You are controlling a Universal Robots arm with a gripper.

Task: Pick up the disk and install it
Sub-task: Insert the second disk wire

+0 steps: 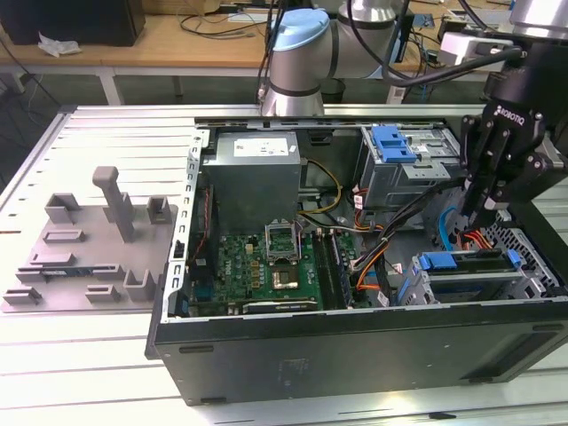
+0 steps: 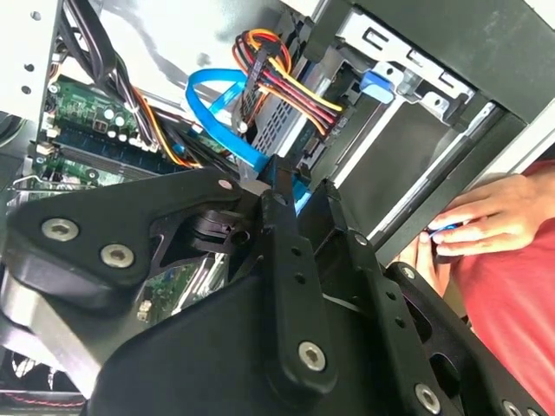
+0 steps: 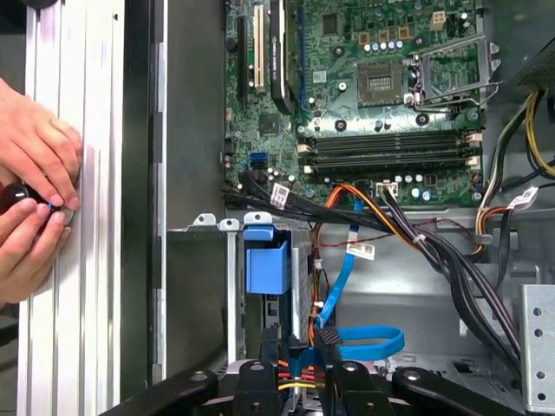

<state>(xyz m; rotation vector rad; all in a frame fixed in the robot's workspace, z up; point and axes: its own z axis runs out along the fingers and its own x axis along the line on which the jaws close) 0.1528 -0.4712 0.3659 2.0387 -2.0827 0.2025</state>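
The tool [image 1: 482,216] hangs inside the open case [image 1: 355,351], fingers nearly together, holding nothing visible, above the disk [image 1: 468,263] seated in its bay.

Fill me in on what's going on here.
A robot arm has its claw down inside an open computer case, at the drive bays by the coloured cables. A blue-framed disk sits in the bay just beside it. A person's hands rest on the table outside the case.
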